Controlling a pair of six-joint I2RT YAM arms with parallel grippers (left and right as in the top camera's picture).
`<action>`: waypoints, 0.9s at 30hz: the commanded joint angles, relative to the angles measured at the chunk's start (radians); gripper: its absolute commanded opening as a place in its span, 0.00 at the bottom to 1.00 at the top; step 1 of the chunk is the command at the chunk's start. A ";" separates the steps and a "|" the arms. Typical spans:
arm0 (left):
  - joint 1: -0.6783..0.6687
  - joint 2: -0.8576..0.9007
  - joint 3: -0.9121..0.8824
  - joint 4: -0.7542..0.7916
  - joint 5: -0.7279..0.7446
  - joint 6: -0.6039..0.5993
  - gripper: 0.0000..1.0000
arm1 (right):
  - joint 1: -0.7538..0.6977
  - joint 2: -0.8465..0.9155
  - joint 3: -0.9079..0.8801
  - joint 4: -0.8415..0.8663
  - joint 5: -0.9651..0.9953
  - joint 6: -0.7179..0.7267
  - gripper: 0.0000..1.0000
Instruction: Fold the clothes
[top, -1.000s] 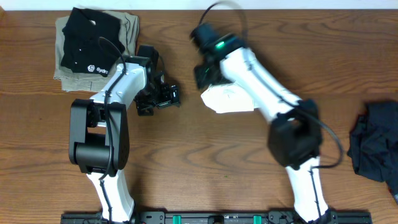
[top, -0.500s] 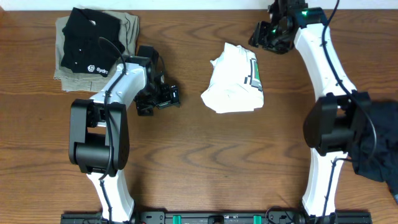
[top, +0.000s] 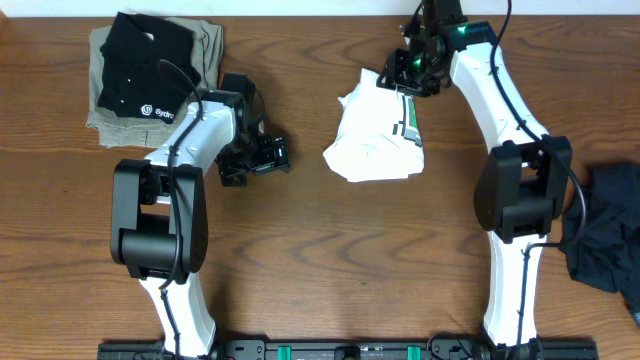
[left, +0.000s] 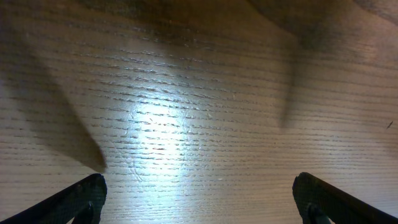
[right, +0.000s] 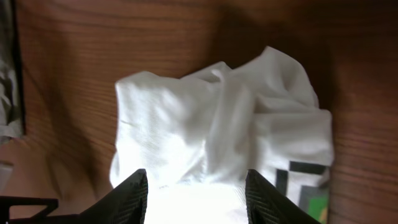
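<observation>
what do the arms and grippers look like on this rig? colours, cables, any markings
Both the left arm and right arm have white link shells with chunky black joint housings; thin black cables loop alongside. A green light glows near the right wrist. The left gripper and right gripper are black, with black wedge-shaped fingers. No readable markings.

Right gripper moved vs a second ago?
Yes: the right gripper went from the white T-shirt's left part to its far right corner, toward the table's far edge.
</observation>
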 joint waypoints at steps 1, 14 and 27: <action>0.004 -0.020 -0.006 -0.005 0.006 0.002 0.97 | 0.007 0.023 -0.007 -0.015 0.043 -0.019 0.49; 0.004 -0.020 -0.006 -0.005 0.005 0.002 0.97 | 0.023 0.024 -0.042 0.001 0.050 -0.023 0.48; 0.004 -0.020 -0.006 -0.005 0.005 0.002 0.97 | 0.051 0.024 -0.042 0.048 0.040 0.002 0.01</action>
